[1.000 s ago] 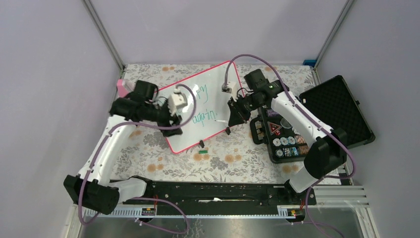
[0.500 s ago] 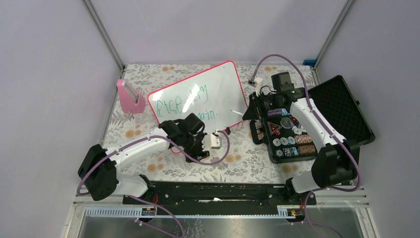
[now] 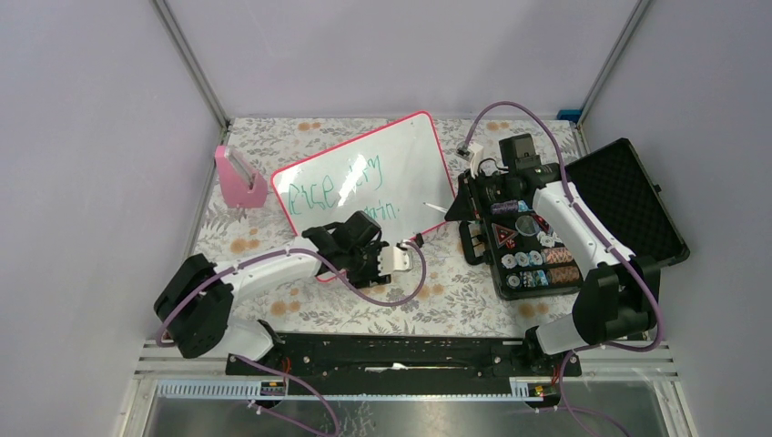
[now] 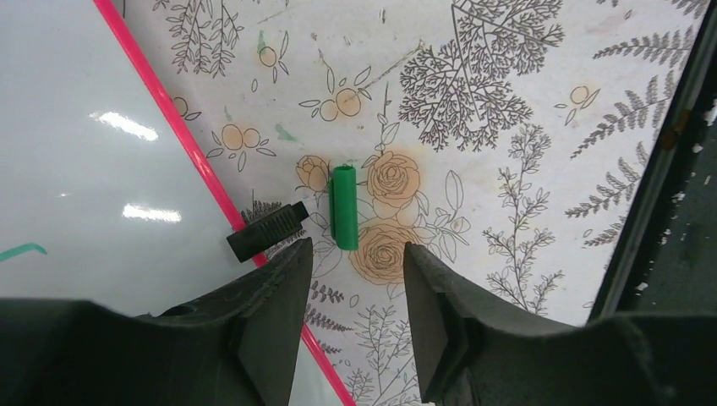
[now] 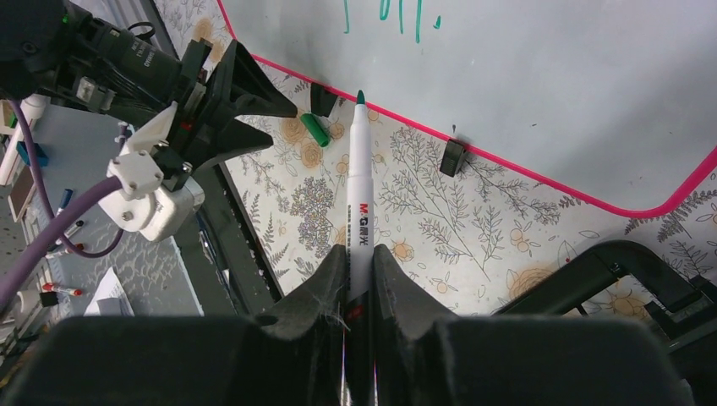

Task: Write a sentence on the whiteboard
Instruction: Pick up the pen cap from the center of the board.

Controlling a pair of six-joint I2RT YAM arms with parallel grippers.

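Note:
The whiteboard [image 3: 401, 164] lies tilted on the floral cloth, with the green sentence [image 3: 341, 189] on its left half. My right gripper [image 3: 458, 206] is shut on a white green-tipped marker [image 5: 358, 186], held with its tip over the board's right part. Ends of the green strokes [image 5: 399, 17] show in the right wrist view. My left gripper [image 3: 362, 262] is open and empty, low over the cloth at the board's near edge. A green cap [image 4: 343, 207] lies just ahead of its gripper [image 4: 357, 248], beside a black clip [image 4: 267, 230] on the frame.
An open black case [image 3: 628, 196] with a tray of small colourful items [image 3: 533, 250] stands at the right, close under my right arm. A pink holder [image 3: 238, 177] stands left of the board. A second black clip [image 5: 453, 156] sits on the frame. A black rail [image 3: 401, 350] runs along the front.
My left arm swung from the board's left side down to its near edge above the cap. My right arm drew the marker back to the right, its tip still over the board.

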